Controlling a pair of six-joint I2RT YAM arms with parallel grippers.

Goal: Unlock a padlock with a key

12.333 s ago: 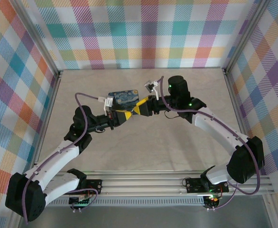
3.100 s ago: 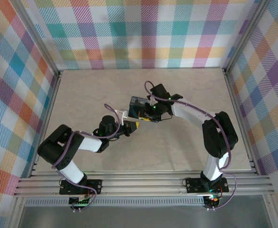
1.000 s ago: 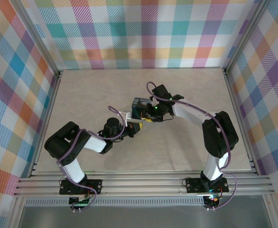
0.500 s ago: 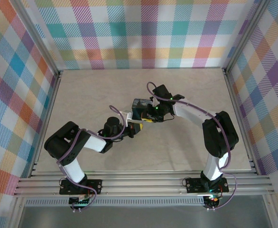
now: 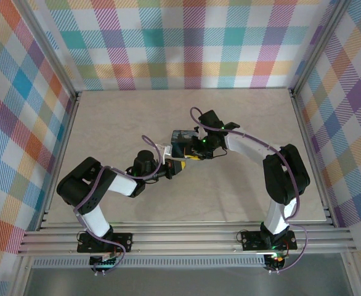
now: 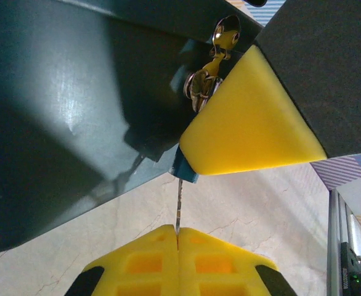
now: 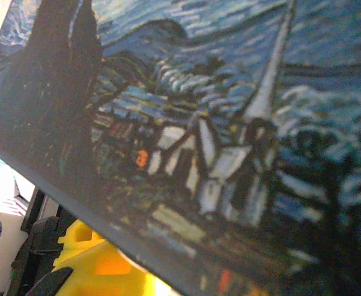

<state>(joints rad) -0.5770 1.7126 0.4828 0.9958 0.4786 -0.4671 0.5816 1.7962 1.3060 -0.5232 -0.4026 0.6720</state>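
the two arms meet near the middle of the table (image 5: 106, 117), at the near side of the painted tin (image 5: 182, 136). the left gripper (image 5: 178, 164) reaches in from the left, its yellow fingertips (image 6: 150, 246) pressed together on the key (image 6: 179, 206), a thin metal blade seen edge-on and running straight up from the seam between them. the blade's upper end meets the padlock (image 6: 182, 171), of which only a small blue corner shows just below the tin's dark side wall. a yellow finger (image 6: 248, 123) of the right gripper (image 5: 196, 152) covers the rest of the padlock, and above it some silvery-gold metal loops (image 6: 200, 89) sit against the tin. from the right wrist, the tin's starry-night lid (image 7: 230, 123) lies close under the camera. whether the right gripper is spread or clamped, i cannot tell.
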